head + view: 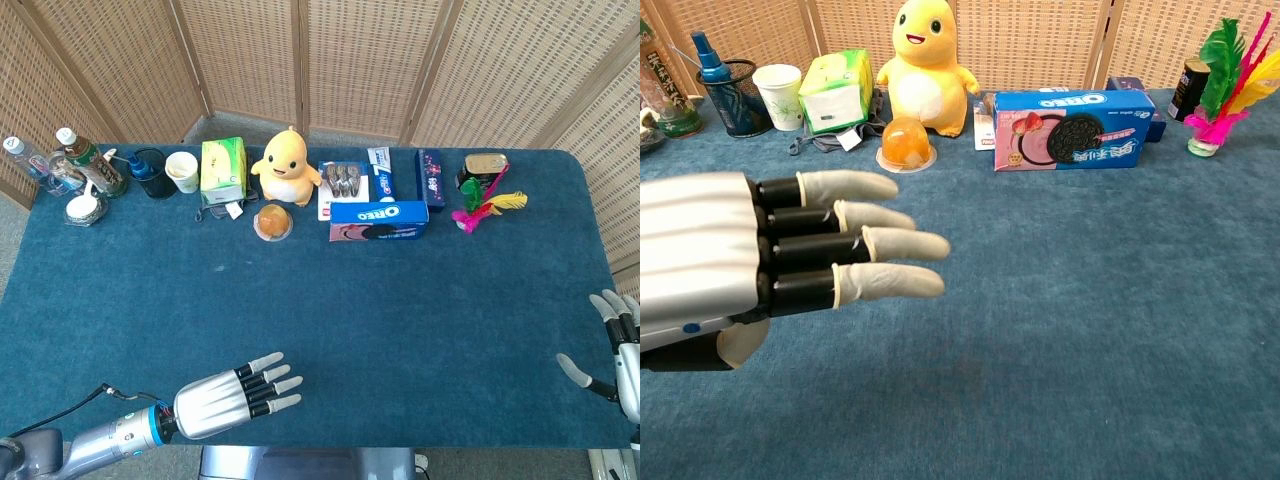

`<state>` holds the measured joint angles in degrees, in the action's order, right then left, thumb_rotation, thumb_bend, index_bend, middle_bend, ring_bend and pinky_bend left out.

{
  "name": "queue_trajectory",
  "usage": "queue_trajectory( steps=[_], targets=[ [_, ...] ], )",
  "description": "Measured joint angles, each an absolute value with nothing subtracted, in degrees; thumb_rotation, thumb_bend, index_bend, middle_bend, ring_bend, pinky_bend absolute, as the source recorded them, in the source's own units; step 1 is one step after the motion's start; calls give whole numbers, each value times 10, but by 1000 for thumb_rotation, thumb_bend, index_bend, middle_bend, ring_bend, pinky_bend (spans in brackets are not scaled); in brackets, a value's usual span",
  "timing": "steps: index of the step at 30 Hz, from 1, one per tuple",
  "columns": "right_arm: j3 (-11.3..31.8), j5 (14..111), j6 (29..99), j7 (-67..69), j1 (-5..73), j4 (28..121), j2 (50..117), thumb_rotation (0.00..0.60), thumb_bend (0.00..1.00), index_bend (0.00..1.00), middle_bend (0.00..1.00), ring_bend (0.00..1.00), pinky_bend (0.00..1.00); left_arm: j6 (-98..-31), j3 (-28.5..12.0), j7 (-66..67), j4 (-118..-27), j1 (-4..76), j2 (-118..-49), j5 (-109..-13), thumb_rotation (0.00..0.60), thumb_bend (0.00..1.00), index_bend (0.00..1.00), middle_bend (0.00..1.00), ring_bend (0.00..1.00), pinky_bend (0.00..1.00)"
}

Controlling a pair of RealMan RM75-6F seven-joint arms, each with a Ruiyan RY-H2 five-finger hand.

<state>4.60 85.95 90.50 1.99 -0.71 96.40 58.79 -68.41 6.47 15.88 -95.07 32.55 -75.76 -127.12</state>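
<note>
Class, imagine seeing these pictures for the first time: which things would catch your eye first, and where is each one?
The left robot hand fills the chest view's left side, fingers outstretched and apart, holding nothing. Behind it, the yellow plush duck stands at the middle of the back row on the blue table. The blue Oreo box lies to its right.

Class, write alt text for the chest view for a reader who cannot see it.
The robot's left hand reaches in from the left, empty, fingers straight, above a blue table. Behind stand a yellow plush duck, an orange jelly cup and an Oreo box.
</note>
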Motion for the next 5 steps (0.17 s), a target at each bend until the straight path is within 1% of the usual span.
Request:
queue_trajectory(
  steps=[5],
  targets=[
    [46,859,905,21,-8,962,588,4,0,82,0,0,0,-692,69,160,-944,332,-762,-1273,600,1000,0,0,0,0]
  ],
)
